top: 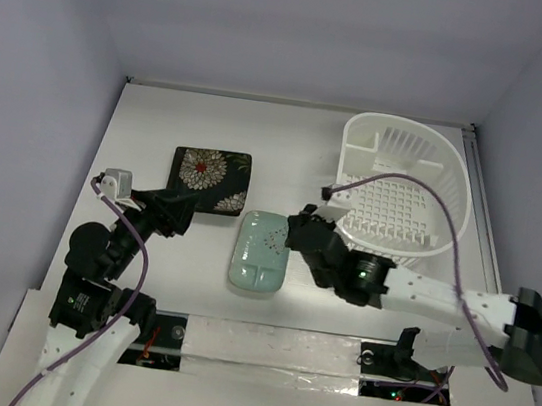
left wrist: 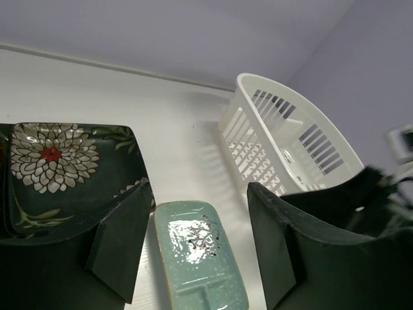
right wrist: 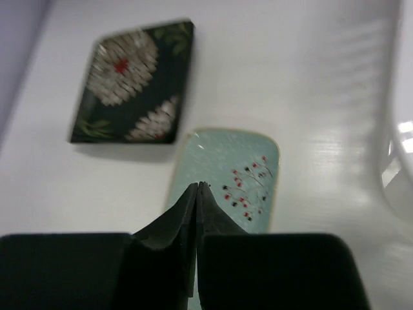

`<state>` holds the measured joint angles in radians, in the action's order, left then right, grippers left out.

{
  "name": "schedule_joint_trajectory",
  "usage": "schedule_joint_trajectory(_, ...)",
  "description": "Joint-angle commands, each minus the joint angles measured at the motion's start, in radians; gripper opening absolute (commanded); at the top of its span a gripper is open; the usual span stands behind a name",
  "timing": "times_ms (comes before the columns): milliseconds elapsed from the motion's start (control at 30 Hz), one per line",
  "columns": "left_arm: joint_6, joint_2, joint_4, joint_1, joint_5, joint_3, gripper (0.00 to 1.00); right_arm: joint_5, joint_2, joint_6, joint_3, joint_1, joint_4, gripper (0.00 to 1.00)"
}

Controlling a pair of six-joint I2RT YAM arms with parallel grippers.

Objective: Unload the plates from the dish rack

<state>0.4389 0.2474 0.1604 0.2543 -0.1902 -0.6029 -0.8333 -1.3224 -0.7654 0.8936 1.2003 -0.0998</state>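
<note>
the dish rack (top: 420, 148) at far right shows no plates. the flowered plate (top: 209, 180) and mint plate (top: 261, 252) lie flat on the table (top: 160, 127) left of it, likely unloaded. the right gripper (right wrist: 197, 194), pressed together, hovers over the mint plate. the left gripper (top: 171, 211) is spread by the flowered plate.
</note>
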Motion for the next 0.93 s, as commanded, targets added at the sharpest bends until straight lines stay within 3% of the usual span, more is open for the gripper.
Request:
schedule_joint_trajectory(0, -0.003, 0.010, -0.058, -0.010, -0.034, -0.005, 0.58, -0.110, 0.191, 0.109, 0.056, 0.012, -0.011, 0.00)
schedule_joint_trajectory(200, -0.011, 0.010, -0.062, -0.010, -0.055, -0.014, 0.71, -0.220, 0.570, 0.218, -0.011, 0.012, -0.037, 0.01)
schedule_joint_trajectory(267, -0.011, 0.015, -0.062, -0.020, -0.057, -0.014, 0.75, -0.248, 0.748, 0.257, -0.047, 0.012, -0.038, 0.17)
schedule_joint_trajectory(300, -0.011, 0.019, -0.064, -0.020, -0.060, -0.015, 0.75, -0.265, 0.803, 0.259, -0.057, 0.012, -0.044, 0.32)
schedule_joint_trajectory(333, -0.012, 0.023, -0.065, -0.020, -0.063, -0.014, 0.76, -0.283, 0.906, 0.258, -0.068, 0.012, -0.054, 0.54)
schedule_joint_trajectory(367, -0.012, 0.026, -0.065, -0.020, -0.063, -0.015, 0.77, -0.305, 0.952, 0.256, -0.082, 0.012, -0.064, 0.99)
schedule_joint_trajectory(467, -0.017, 0.029, -0.068, -0.030, -0.069, -0.015, 0.77, -0.384, 1.089, 0.215, -0.134, 0.012, -0.113, 1.00)
schedule_joint_trajectory(600, -0.019, 0.036, -0.078, -0.030, -0.084, -0.006, 0.77, -0.369, 1.146, 0.170, -0.197, 0.012, -0.138, 1.00)
schedule_joint_trajectory(900, -0.014, 0.055, -0.067, -0.039, -0.058, -0.011, 0.77, -0.326, 0.959, 0.110, -0.157, 0.012, -0.230, 1.00)
